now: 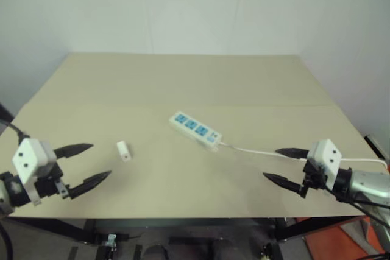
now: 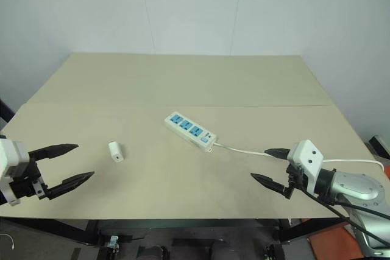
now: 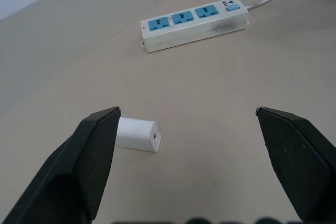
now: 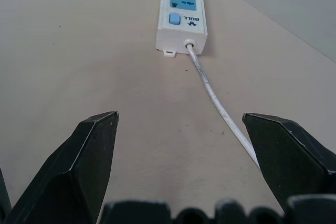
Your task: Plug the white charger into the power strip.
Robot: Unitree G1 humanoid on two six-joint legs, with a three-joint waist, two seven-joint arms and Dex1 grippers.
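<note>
The left gripper [image 1: 88, 162] hangs over the near left corner of the beige table [image 1: 183, 83], its white boxy head tilted and its two black fingers spread wide, pointing inward toward the table's middle and slightly downward. Nothing is between the fingers. In the left wrist view the white charger [image 3: 137, 135] lies on its side on the tabletop just ahead of one fingertip [image 3: 102, 129], apart from it, with the small port face turned toward the camera.

The right gripper [image 1: 286, 165] hovers over the near right edge of the table, its forearm reaching in from the right and its head angled inward toward the left. Its fingers are also parted wide and hold nothing. Seen from the right wrist, the thin white cord [image 4: 215, 103] runs along the table between the two fingers toward the switch end of the power strip [image 4: 181, 11].

The power strip lies diagonally near the table's centre, sockets facing up. The white charger rests on the table to the left of it, well apart, between the strip and the left gripper.
</note>
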